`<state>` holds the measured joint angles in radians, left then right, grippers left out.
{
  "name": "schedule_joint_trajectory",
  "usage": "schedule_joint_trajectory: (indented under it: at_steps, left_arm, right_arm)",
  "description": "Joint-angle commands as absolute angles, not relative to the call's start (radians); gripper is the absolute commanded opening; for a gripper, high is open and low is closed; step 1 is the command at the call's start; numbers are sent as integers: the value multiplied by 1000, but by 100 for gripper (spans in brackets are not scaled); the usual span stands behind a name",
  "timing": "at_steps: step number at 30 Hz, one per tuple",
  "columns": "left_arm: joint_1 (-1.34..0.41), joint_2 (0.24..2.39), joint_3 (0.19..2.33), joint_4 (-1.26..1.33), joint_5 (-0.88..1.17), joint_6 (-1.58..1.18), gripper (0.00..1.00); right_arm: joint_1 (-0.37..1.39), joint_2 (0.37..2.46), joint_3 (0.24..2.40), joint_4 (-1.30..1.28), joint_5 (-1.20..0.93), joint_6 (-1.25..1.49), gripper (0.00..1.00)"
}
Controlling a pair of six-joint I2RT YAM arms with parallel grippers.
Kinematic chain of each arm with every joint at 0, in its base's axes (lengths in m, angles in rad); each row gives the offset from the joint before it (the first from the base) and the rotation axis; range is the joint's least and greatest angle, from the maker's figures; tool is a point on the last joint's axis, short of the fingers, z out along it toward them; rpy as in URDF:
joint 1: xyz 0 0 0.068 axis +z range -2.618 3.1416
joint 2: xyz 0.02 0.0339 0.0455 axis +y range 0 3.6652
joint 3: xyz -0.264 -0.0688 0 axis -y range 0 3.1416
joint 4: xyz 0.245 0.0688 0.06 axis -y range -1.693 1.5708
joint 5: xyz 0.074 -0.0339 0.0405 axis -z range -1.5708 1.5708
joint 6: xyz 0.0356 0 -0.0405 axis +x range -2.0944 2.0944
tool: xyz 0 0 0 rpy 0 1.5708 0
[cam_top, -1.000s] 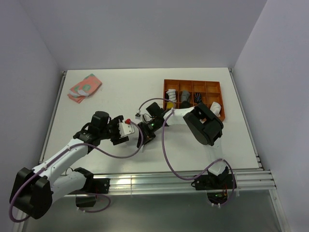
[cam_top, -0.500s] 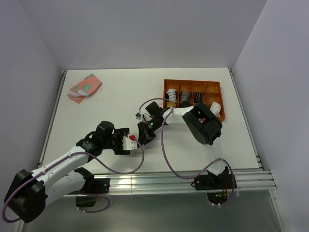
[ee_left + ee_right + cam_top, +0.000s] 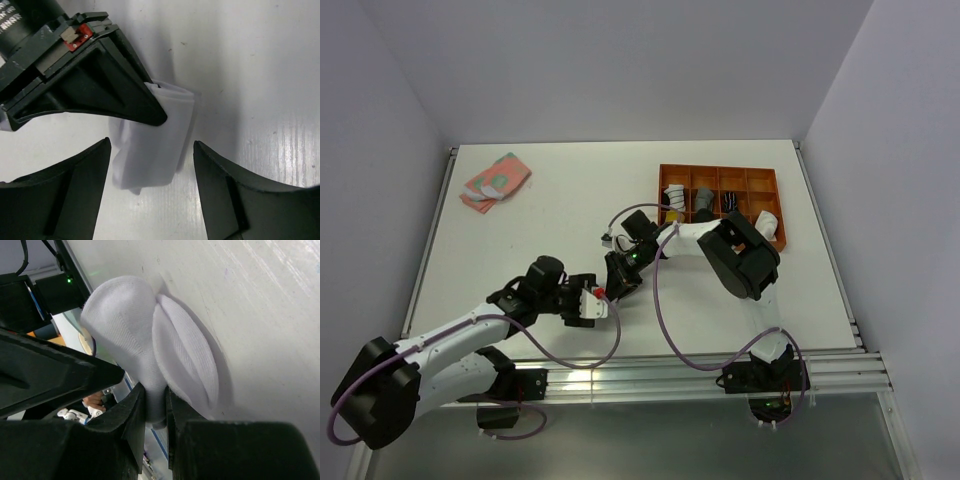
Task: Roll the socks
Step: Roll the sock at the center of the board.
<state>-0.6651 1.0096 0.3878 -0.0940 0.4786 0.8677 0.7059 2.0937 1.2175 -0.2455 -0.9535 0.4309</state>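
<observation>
A folded white sock [image 3: 131,320] lies bunched against the table, and my right gripper [image 3: 156,401] is shut on its lower fold. In the left wrist view the same white sock [image 3: 167,120] shows between the spread fingers of my left gripper [image 3: 151,147], which is open and straddles the sock's free end without touching it. One black finger of the right gripper [image 3: 105,85] covers the sock's top. From above, the left gripper [image 3: 603,298] and right gripper [image 3: 620,278] meet at the table's middle front. A pink sock with teal patches [image 3: 495,181] lies at the far left.
An orange compartment tray [image 3: 720,167] stands at the back right with rolled socks in it: a white one [image 3: 674,195], a grey one [image 3: 704,200], a dark one [image 3: 732,203] and another white one [image 3: 767,222]. The right arm's purple cable loops toward the near edge.
My left arm has swung right and toward the near edge, bringing its open gripper round the sock's end. The right gripper has kept its grip and place.
</observation>
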Motion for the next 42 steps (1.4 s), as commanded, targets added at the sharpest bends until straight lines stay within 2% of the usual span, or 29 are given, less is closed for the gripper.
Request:
schedule_joint_trajectory:
  at_steps: [1, 20, 32, 37, 42]
  left_arm:
    - [-678, 1041, 368, -28, 523, 850, 71]
    - [-683, 1178, 413, -35, 526, 853, 57]
    - [-712, 1313, 512, -115, 500, 856, 53]
    - [-730, 1384, 564, -159, 479, 850, 47]
    - [-733, 1453, 626, -199, 479, 830, 30]
  right_arm:
    - [701, 2115, 1203, -219, -873, 426, 0]
    - [698, 2085, 1197, -230, -891, 411, 0]
    - [695, 2068, 1183, -242, -893, 385, 0]
    - [690, 2043, 1193, -261, -876, 370, 1]
    - [689, 2008, 1207, -302, -780, 364, 15]
